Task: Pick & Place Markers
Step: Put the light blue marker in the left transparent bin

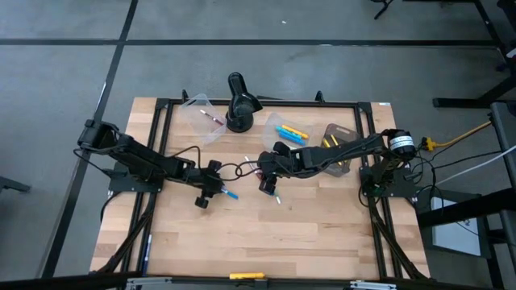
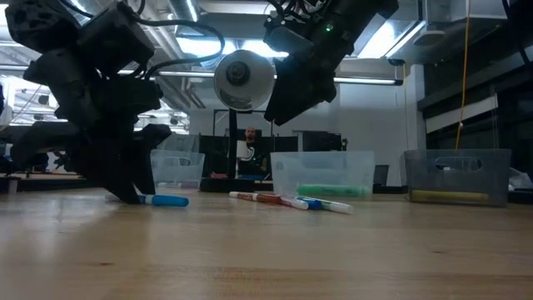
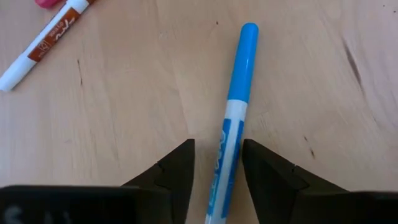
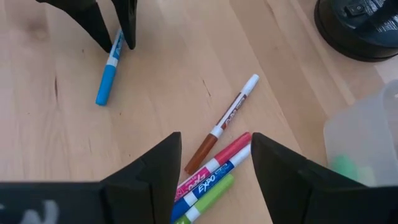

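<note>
The blue marker (image 3: 235,127) lies flat on the wooden surface (image 1: 242,234). The left gripper (image 3: 217,163) is down over its white end, with its jaws open on both sides of it and not pinching it. Nearby lie brown, red, blue and green markers (image 4: 211,171). The right gripper (image 4: 214,163) hangs above these with its jaws open.

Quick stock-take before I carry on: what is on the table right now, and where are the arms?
Blue marker: one, lying flat between the left gripper's fingers.
Brown marker: one, table centre, apart from the cluster.
Marker cluster: pink, blue, green, below the right gripper.
Desk lamp: one, black, table back.
Clear tubs: three along the back, markers inside.
Left gripper: low, straddling the blue marker, not yet gripping.
Right gripper: open, raised over the cluster.
</note>
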Robot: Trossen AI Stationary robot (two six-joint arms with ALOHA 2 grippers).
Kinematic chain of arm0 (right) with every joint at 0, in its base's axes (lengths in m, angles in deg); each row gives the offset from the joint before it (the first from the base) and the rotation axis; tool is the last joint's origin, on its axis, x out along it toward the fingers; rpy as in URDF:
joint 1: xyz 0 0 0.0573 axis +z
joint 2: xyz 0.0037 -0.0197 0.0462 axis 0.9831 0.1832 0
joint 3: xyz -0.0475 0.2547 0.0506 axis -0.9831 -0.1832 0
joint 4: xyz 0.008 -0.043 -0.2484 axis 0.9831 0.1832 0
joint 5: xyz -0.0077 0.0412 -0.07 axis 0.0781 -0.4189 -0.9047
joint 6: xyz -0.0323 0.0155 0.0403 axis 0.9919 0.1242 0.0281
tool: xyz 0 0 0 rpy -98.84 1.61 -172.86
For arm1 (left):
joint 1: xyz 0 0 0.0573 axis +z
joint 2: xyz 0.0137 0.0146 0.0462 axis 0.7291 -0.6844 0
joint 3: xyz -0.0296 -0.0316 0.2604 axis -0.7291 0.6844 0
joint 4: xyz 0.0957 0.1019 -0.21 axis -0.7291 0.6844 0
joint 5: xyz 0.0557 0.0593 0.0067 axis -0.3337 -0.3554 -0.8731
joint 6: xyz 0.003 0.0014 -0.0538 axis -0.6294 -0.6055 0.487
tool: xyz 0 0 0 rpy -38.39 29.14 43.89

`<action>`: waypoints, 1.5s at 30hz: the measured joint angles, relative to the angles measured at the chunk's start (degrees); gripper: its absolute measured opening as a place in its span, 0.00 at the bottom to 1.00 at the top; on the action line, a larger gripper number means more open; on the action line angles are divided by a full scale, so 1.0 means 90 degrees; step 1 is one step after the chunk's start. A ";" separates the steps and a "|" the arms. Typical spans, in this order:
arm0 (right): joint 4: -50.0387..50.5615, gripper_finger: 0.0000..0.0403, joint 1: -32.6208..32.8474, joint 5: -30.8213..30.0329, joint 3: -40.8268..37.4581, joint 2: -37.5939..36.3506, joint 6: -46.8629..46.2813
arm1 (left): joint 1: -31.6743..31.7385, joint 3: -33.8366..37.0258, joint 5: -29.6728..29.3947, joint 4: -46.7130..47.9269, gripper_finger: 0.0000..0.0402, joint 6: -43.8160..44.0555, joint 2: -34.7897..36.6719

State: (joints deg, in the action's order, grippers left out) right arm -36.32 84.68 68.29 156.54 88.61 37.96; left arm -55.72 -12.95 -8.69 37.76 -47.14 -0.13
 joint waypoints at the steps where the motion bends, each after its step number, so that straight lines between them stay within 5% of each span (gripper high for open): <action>1: 0.0000 0.48 0.0000 0.0000 0.0000 0.0000 0.0000 | 0.0000 0.0001 0.0028 0.0002 0.30 0.0037 -0.0002; 9: 0.0002 0.48 0.0000 0.0019 0.0000 0.0000 0.0032 | 0.0000 0.0008 0.0212 0.0025 0.05 0.0520 -0.0011; 18: 0.0416 0.48 0.0001 0.1079 0.0000 0.0000 -0.0103 | 0.0000 0.0047 0.0119 0.0147 0.05 0.1298 0.0297; 24: 0.0453 0.48 0.0275 0.0635 -0.0362 -0.0098 0.0069 | -0.0013 0.0232 -0.0211 0.0088 0.05 0.1798 0.0854; 35: -0.3546 0.48 0.0463 0.1500 -0.3502 -0.2137 -0.0174 | -0.0187 0.0597 -0.0925 -0.0254 0.05 0.2442 0.1786; 45: -0.6381 0.48 0.0643 0.1564 -0.5924 -0.3832 -0.0044 | -0.0185 0.0784 -0.2103 -0.0314 0.05 0.2717 0.2505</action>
State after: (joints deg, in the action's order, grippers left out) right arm -93.75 90.46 82.37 103.23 54.12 37.57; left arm -57.38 -5.89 -27.62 34.94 -22.68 22.42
